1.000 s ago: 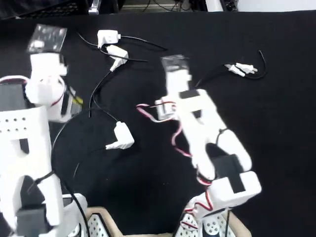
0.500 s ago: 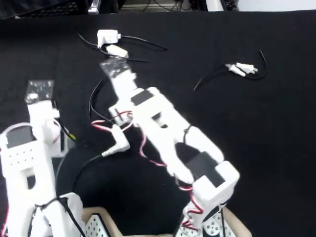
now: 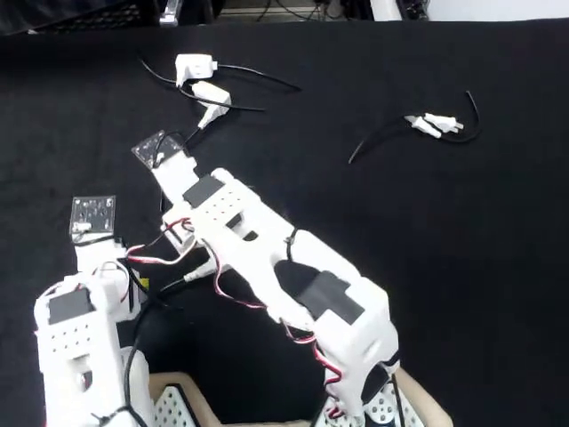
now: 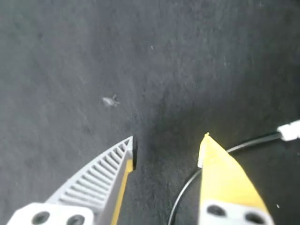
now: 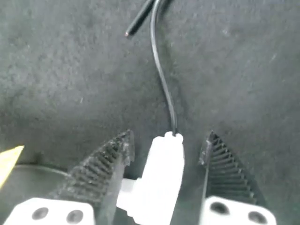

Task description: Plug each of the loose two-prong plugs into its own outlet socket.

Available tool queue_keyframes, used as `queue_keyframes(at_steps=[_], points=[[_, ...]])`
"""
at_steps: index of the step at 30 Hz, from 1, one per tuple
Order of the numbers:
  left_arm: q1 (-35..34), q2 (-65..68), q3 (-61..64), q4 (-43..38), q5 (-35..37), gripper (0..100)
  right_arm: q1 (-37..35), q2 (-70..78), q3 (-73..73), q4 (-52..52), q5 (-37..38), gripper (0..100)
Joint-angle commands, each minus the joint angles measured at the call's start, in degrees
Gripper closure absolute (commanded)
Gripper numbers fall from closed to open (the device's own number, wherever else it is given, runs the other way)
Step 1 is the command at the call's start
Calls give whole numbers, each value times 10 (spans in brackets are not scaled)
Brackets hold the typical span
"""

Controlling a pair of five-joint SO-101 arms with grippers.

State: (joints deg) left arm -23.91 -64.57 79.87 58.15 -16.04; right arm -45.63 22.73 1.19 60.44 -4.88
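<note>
Right gripper (image 5: pixel 168 136) - jaws spread wide, nothing clamped. It straddles the white moulded right-angle plug (image 5: pixel 161 173), which lies flat on the black cloth-covered table (image 3: pixel 480 267). The plug sits nearer one jaw than the other. A stub off its body, with a second black cable running from it, points at the near jaw; cannot tell if it touches. A thin black cable (image 5: pixel 161 75) runs from the plug's top straight away from the gripper.

Left gripper (image 4: pixel 168 137) is also spread open and empty, low over bare cloth. One finger is ribbed white. The other is a yellow-faced finger (image 4: pixel 225 178), with a black cord (image 4: pixel 243 144) passing just beside it. A yellow tip shows at the edge of the right wrist view, so I take the two grippers to be near each other.

High view: right arm (image 3: pixel 267 258) lies diagonally across the near-left of the table, left arm (image 3: pixel 80 329) tucked beside it. At the far end, a white square socket block (image 3: pixel 194 67) with a second white plug (image 3: pixel 212 93) just beside it, not joined. Far right, two small white connectors (image 3: pixel 434 123) lie end to end; mated or not, cannot tell.

Risks, as I judge them:
- Off-centre closing: the near jaw meets the plug first and could shove or spin it.
- Jaws landing on the stub could pinch the cable there.
- Lifting may drag the cable against the left gripper - the two are close, so a bump is possible.
- The socket block is well apart from here; the trailing cable could twist the plug in the grip.
</note>
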Motion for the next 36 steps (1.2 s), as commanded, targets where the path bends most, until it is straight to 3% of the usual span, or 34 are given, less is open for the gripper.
queue_keyframes(at_steps=[1, 6, 15, 24, 36], points=[[-5, -62, 15, -10, 6, 768, -11, 0, -25, 6, -24, 754], [-4, -139, 38, 18, 6, 768, -9, 18, -14, 4, -26, 766], [-2, -217, 51, 60, -11, 770, 10, 29, -18, 6, -25, 986], [0, -220, 51, 60, -10, 770, 33, 29, -74, 29, 8, 986], [1, -220, 51, 60, -10, 768, 90, 86, -152, -224, 84, 986]])
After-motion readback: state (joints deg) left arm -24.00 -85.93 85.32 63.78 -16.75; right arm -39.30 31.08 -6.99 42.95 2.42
